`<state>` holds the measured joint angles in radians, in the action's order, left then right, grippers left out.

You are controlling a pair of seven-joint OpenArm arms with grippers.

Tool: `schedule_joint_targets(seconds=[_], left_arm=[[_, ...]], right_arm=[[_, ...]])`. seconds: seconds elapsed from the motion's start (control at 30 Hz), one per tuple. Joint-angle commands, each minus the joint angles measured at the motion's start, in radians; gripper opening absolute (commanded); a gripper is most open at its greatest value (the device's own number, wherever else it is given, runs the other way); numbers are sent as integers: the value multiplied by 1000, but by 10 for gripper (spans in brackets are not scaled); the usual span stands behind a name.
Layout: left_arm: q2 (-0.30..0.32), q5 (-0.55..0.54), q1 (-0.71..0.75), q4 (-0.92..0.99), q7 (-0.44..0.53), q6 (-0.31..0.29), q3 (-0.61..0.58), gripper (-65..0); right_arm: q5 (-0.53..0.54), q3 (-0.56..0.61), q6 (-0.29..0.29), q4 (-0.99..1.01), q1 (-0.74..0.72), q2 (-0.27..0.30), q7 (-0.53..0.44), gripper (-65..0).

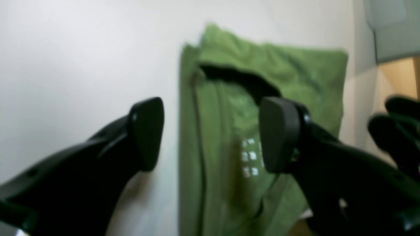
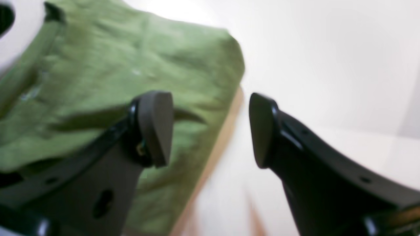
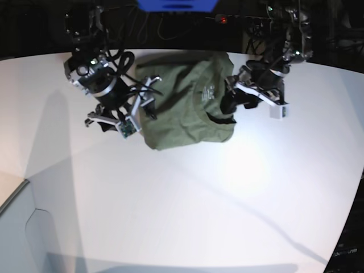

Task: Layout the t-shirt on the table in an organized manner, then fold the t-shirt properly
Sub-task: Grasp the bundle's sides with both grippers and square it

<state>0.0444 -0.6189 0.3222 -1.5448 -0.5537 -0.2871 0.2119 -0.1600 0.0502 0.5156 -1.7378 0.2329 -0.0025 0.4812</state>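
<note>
The olive-green t-shirt lies folded into a compact, wrinkled bundle at the far middle of the white table. In the left wrist view the t-shirt shows its neck opening and small white label print. My left gripper hangs open just above it, one finger over the cloth, and nothing sits between the pads. My right gripper is open too, straddling the side edge of the t-shirt with nothing held. In the base view the right gripper and left gripper flank the bundle.
A blue object sits at the table's far edge behind the shirt, with dark cables around it. The table's curved edge drops to a grey floor area at the lower left. White tabletop stretches beside the shirt.
</note>
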Motion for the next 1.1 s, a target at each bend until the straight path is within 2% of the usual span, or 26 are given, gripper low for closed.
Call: schedule_joint_targets(seconds=[0.0, 0.17, 0.57, 0.63, 0.87, 1.07], left_arm=[[2, -14, -18, -16, 22, -7, -10, -210], [-30, -5, -30, 28, 22, -7, -6, -210], [-33, -14, -91, 125, 21, -7, -18, -219], [-42, -14, -91, 125, 21, -8, -18, -278], [-47, -14, -111, 126, 14, -8, -18, -650], [-45, -16, -102, 103, 14, -10, -18, -650]], right_arm=[[9, -2, 1, -4, -10, -3, -25, -281], [9, -2, 1, 15, -8, -3, -26, -281], [9, -2, 1, 17, -10, -3, -26, -281], [9, -2, 1, 17, -10, -3, -26, -281], [9, -2, 1, 17, -10, -3, -26, -281], [9, -2, 1, 17, -7, -3, -26, -281]])
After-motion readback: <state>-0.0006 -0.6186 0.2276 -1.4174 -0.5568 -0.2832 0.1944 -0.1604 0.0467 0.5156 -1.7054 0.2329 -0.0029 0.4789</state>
